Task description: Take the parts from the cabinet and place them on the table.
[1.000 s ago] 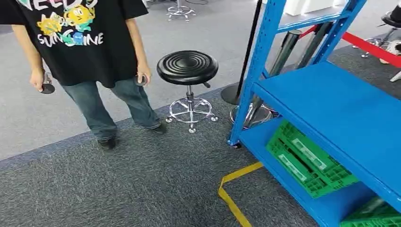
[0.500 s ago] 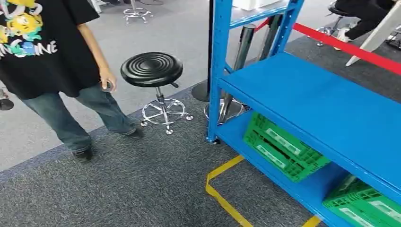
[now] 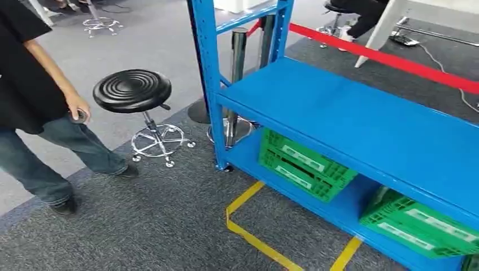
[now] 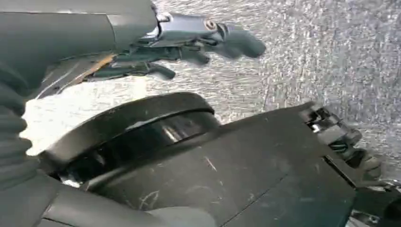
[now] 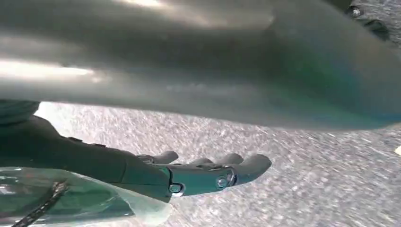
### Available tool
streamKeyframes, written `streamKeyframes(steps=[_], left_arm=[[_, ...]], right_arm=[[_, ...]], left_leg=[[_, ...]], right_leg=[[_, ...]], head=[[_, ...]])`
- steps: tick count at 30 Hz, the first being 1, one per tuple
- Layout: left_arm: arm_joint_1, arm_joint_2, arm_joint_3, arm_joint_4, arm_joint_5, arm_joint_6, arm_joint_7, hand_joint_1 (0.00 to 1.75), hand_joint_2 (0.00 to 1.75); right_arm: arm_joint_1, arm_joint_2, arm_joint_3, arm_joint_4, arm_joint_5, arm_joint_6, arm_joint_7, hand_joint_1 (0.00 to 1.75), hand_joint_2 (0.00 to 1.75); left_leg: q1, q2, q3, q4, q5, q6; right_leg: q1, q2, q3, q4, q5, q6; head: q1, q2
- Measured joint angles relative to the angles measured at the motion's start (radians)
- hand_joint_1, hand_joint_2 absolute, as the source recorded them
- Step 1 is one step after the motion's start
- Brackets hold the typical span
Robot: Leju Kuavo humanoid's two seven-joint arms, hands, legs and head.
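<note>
Both the left hand (image 4: 189, 40) and right hand (image 5: 198, 172) hang empty, fingers loosely apart, while green crates (image 3: 305, 164) sit on the blue cabinet (image 3: 350, 113)'s bottom shelf; reaching in risks knocking its upright post

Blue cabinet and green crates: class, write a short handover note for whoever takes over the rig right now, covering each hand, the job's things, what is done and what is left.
Left hand: hangs over the carpet, fingers apart, holding nothing.
Right hand: hangs over the carpet, fingers stretched out, holding nothing.
Blue cabinet: ahead to the right; its middle shelf is bare.
Green crates sit on the bottom shelf; their contents cannot be seen.
A person stands on the left beside a black stool.
Done: nothing taken yet.
Left: reach the cabinet, take out the parts, carry them to the table.
</note>
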Motion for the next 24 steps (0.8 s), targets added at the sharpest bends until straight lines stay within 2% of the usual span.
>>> streamKeyframes(steps=[1,2,3,4,6,7,8,9,10,11,12,13,15,16,17,18,19,20,21,22,23,24], left_arm=[[0.0,-0.001,0.0,0.0,0.0,0.0,0.0,0.0,0.0],[0.0,-0.001,0.0,0.0,0.0,0.0,0.0,0.0,0.0],[0.001,-0.002,0.0,0.0,0.0,0.0,0.0,0.0,0.0],[0.004,-0.001,0.001,0.0,0.0,0.0,0.0,0.0,0.0],[0.005,-0.001,0.002,0.0,0.0,0.0,0.0,0.0,0.0],[0.005,-0.001,0.003,0.0,0.0,0.0,0.0,0.0,0.0],[0.005,-0.001,0.004,0.0,0.0,0.0,0.0,0.0,0.0],[0.005,-0.001,0.005,0.0,0.0,0.0,0.0,0.0,0.0],[0.005,-0.001,0.006,0.0,0.0,0.0,0.0,0.0,0.0],[0.005,-0.002,0.007,0.0,0.0,0.0,0.0,0.0,0.0],[0.005,-0.002,0.009,0.0,0.0,0.0,0.0,0.0,0.0],[0.006,-0.001,0.01,0.0,0.0,0.0,0.0,0.0,0.0],[0.005,-0.002,0.01,0.0,0.0,0.0,0.0,0.0,0.0],[0.002,-0.001,0.011,0.0,0.0,0.0,0.0,0.0,0.0],[0.003,-0.001,0.011,0.0,0.0,0.0,0.0,0.0,0.0],[0.003,-0.002,0.011,0.0,0.0,0.0,0.0,0.0,0.0],[0.003,-0.002,0.011,0.0,0.0,0.0,0.0,0.0,0.0],[0.003,0.0,0.012,0.0,0.0,0.0,0.0,0.0,0.0],[0.002,0.0,0.012,0.0,0.001,0.0,0.0,0.0,0.0],[0.0,0.0,0.013,0.0,0.002,0.0,-0.001,0.0,0.0],[-0.002,0.0,0.013,0.0,0.002,0.0,-0.001,0.0,0.0],[-0.001,0.0,0.013,0.0,0.001,0.0,-0.001,0.0,0.0]], right_arm=[[0.003,0.0,-0.001,0.0,0.0,0.0,0.0,0.0,0.0],[0.005,0.0,-0.003,0.0,0.0,0.0,0.0,0.0,0.0],[0.003,0.0,-0.005,0.0,0.0,0.0,0.001,0.0,0.0],[0.0,0.0,-0.007,0.0,0.0,0.0,0.002,0.0,0.0],[-0.001,0.0,-0.008,0.0,0.0,0.0,0.002,0.0,0.0],[0.001,0.0,-0.008,0.0,0.0,0.0,0.003,0.0,0.0],[0.003,0.0,-0.009,0.0,0.0,0.0,0.003,0.0,0.0],[0.004,0.0,-0.009,0.0,-0.001,0.0,0.003,0.0,0.0],[0.004,0.0,-0.009,0.0,-0.001,0.0,0.003,0.0,0.0],[0.002,0.0,-0.009,0.0,0.0,0.001,0.003,0.0,0.0],[-0.002,0.0,-0.009,0.0,0.0,0.002,0.003,0.0,0.0],[-0.005,0.0,-0.009,0.0,0.0,0.002,0.003,0.0,0.0],[0.0,0.0,-0.009,0.0,0.0,0.003,0.007,0.0,0.0],[0.002,0.0,-0.009,0.0,0.0,0.003,0.008,0.0,0.0],[0.003,0.0,-0.01,0.0,0.0,0.003,0.008,0.0,0.0],[0.0,0.0,-0.01,0.0,0.0,0.003,0.008,0.0,0.0],[-0.003,0.0,-0.01,-0.001,0.0,0.003,0.008,0.0,0.0],[-0.004,0.0,-0.01,-0.001,0.0,0.004,0.008,0.0,0.0],[-0.004,0.0,-0.01,-0.001,0.001,0.004,0.008,0.0,0.0],[-0.001,0.0,-0.01,-0.001,0.001,0.004,0.009,0.0,0.0],[0.0,0.0,-0.01,-0.001,0.003,0.004,0.01,0.0,0.0],[0.001,0.0,-0.01,-0.001,0.003,0.004,0.01,0.0,0.0]], left_leg=[[0.003,0.012,0.003,-0.01,0.007,0.011],[0.005,0.031,0.003,-0.015,0.013,0.019],[0.003,0.039,0.001,-0.016,0.014,0.025],[0.001,0.055,-0.003,-0.016,0.014,0.028],[-0.005,0.09,-0.009,-0.016,0.014,0.029],[-0.007,0.104,-0.01,-0.016,0.014,0.029],[-0.009,0.117,-0.009,-0.016,0.014,0.029],[-0.01,0.128,-0.009,-0.015,0.014,0.029],[-0.011,0.14,-0.007,-0.015,0.013,0.029],[-0.012,0.152,-0.001,-0.015,0.011,0.026],[-0.02,0.161,-0.001,-0.013,0.008,0.021],[-0.021,0.167,-0.003,-0.011,0.007,0.016],[-0.02,0.184,0.003,-0.013,0.009,0.011],[-0.02,0.193,0.007,-0.014,0.006,0.006],[-0.016,0.178,0.008,-0.008,-0.004,-0.004],[-0.013,0.126,-0.002,0.023,-0.029,-0.012],[-0.009,0.097,-0.031,0.089,-0.071,-0.015],[-0.006,0.082,-0.071,0.181,-0.114,-0.019],[-0.005,0.074,-0.105,0.254,-0.14,-0.021],[-0.005,0.072,-0.123,0.295,-0.145,-0.022],[-0.004,0.07,-0.118,0.289,-0.124,-0.022],[-0.003,0.069,-0.099,0.244,-0.087,-0.02]], right_leg=[[0.0,0.01,-0.016,-0.002,0.002,0.009],[0.001,-0.033,-0.016,0.015,-0.01,0.007],[0.006,-0.08,-0.036,0.056,-0.038,0.007],[0.006,-0.104,-0.072,0.131,-0.081,0.01],[0.005,-0.118,-0.142,0.293,-0.154,0.012],[0.005,-0.12,-0.149,0.319,-0.156,0.013],[0.005,-0.121,-0.131,0.297,-0.138,0.012],[0.006,-0.126,-0.093,0.236,-0.106,0.01],[0.006,-0.138,-0.034,0.139,-0.065,0.006],[0.009,-0.178,0.03,0.031,-0.035,0.001],[0.022,-0.224,0.047,-0.004,-0.057,-0.003],[0.02,-0.204,0.051,-0.005,-0.049,-0.012],[0.023,-0.187,0.039,-0.003,-0.049,-0.018],[0.021,-0.175,0.035,-0.009,-0.047,-0.025],[0.012,-0.165,0.051,-0.017,-0.041,-0.032],[0.011,-0.155,0.052,-0.018,-0.038,-0.037],[0.011,-0.142,0.049,-0.017,-0.034,-0.042],[0.011,-0.128,0.047,-0.017,-0.033,-0.045],[0.011,-0.116,0.046,-0.017,-0.032,-0.045],[0.011,-0.104,0.046,-0.016,-0.032,-0.045],[0.011,-0.09,0.048,-0.016,-0.032,-0.045],[0.011,-0.076,0.049,-0.015,-0.032,-0.045]], head=[[0.001,0.0],[0.001,0.0],[0.01,0.0],[0.013,0.0],[0.013,0.0],[0.014,0.0],[0.013,0.0],[0.014,0.0],[0.013,0.0],[0.014,0.0],[0.014,0.0],[0.01,0.0],[0.012,0.0],[0.013,0.0],[0.014,0.0],[0.005,0.0],[0.004,0.0],[0.004,0.0],[0.004,0.0],[0.004,0.0],[0.004,0.0],[0.004,0.0]])
